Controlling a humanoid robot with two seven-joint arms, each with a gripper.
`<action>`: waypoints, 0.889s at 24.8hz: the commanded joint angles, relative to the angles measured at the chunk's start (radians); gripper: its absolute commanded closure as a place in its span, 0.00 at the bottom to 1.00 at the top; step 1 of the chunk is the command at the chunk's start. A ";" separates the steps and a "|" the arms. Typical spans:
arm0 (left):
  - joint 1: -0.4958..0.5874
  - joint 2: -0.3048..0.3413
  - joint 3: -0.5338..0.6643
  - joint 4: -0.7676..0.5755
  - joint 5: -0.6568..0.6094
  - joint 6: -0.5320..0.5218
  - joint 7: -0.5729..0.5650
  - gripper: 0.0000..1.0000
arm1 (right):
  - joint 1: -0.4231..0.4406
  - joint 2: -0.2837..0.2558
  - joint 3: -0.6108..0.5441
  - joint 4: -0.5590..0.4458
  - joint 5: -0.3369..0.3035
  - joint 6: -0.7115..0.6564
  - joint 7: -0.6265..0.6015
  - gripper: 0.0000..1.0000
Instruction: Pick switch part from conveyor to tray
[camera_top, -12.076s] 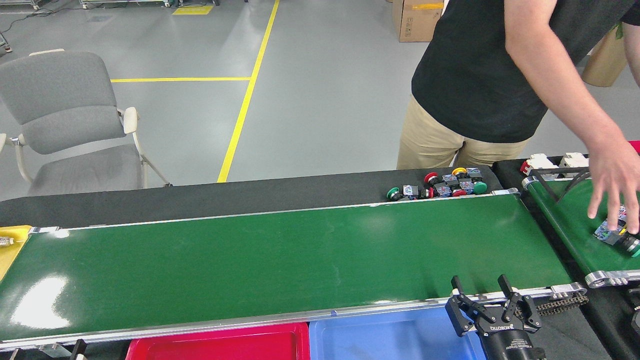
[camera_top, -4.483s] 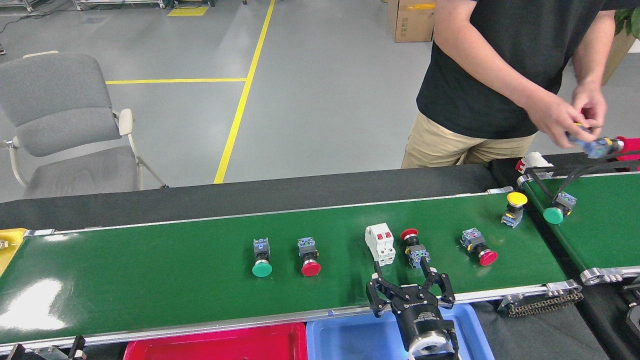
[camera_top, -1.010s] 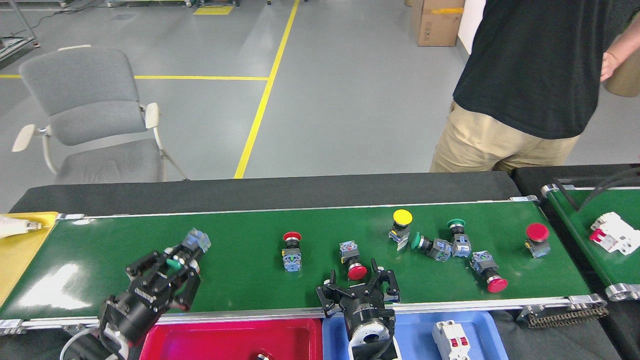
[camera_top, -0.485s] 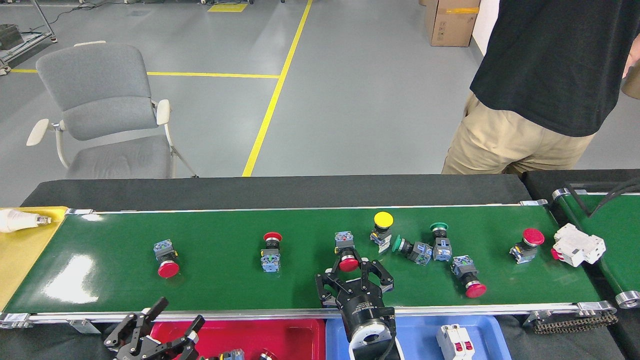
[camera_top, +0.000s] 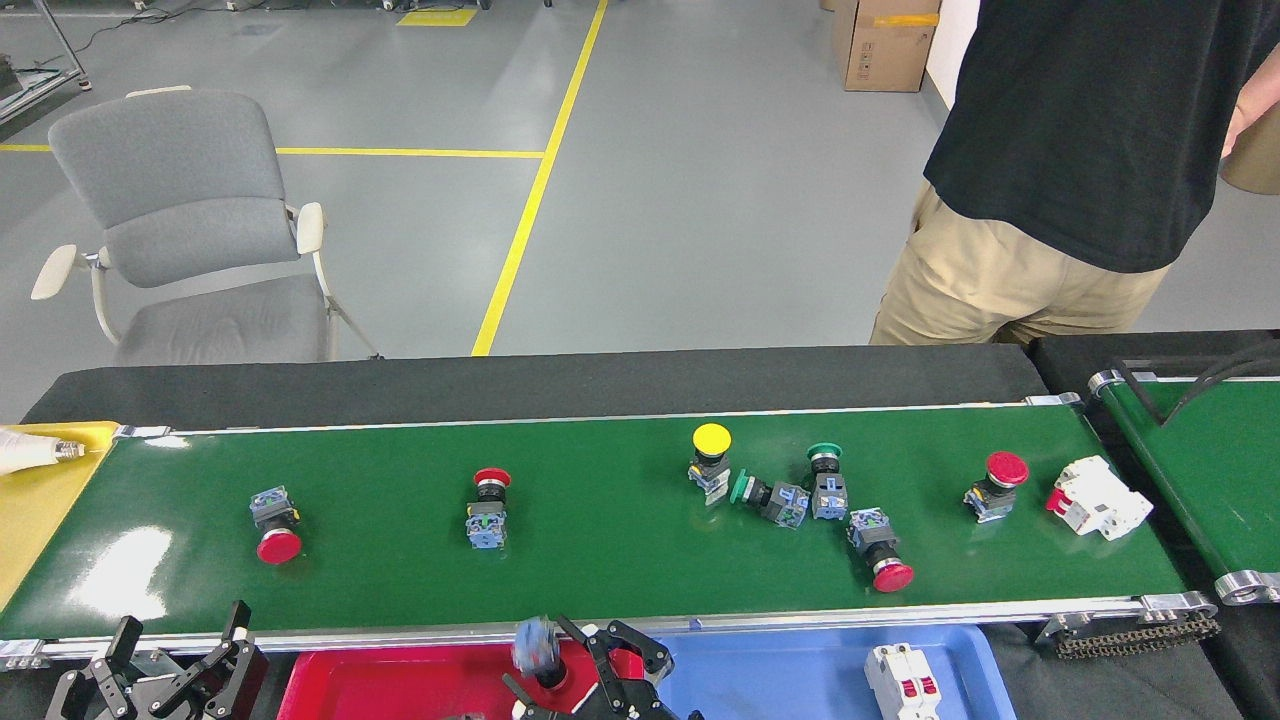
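My right gripper (camera_top: 560, 665) has just let go of a blurred switch part (camera_top: 533, 645) over the red tray (camera_top: 400, 680), 6 o'clock of the conveyor (camera_top: 600, 520). Left gripper (camera_top: 170, 665) is spread, empty. Part looks light, rigid, slick-capped: best gripped on the square body.

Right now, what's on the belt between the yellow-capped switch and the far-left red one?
In the head view, one switch part: a red-capped button lies on the conveyor between the yellow-capped switch and the far-left red-capped switch. The rest is bare green belt.
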 joint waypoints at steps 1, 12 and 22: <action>-0.019 0.036 0.005 0.014 0.006 -0.032 0.002 0.00 | -0.005 0.003 -0.042 -0.042 -0.003 0.027 -0.013 0.01; -0.156 0.187 0.025 0.282 0.103 -0.007 -0.034 0.00 | 0.144 0.009 -0.316 -0.065 -0.075 0.447 -0.219 0.01; -0.441 0.317 -0.088 0.673 0.092 0.126 -0.024 0.01 | 0.041 0.112 -0.286 0.065 -0.057 0.499 -0.056 0.02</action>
